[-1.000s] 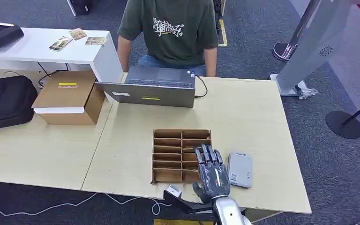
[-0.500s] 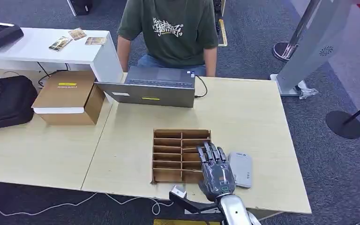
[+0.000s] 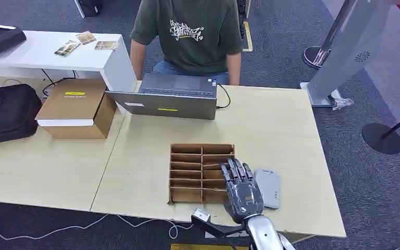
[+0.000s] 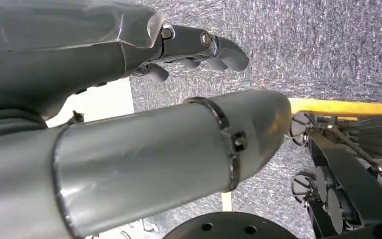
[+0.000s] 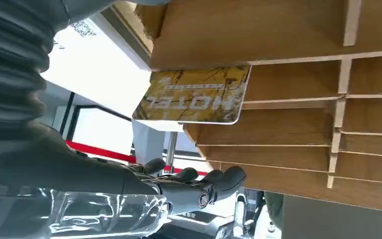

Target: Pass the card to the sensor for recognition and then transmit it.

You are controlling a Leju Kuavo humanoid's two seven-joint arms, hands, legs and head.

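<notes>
The main risk was a fumbled pick: the hotel key card stood on edge in a slot of the cardboard divider tray, poking out past its rim, and fingers arriving off-line could have pushed it deeper or toppled it flat, or nudged the light tray along the table. The right hand hovered over the tray's right side, beside the grey card reader, its fingers stretched out and apart, gripping nothing. The left hand hung over carpet, fingers stretched out and empty.
</notes>
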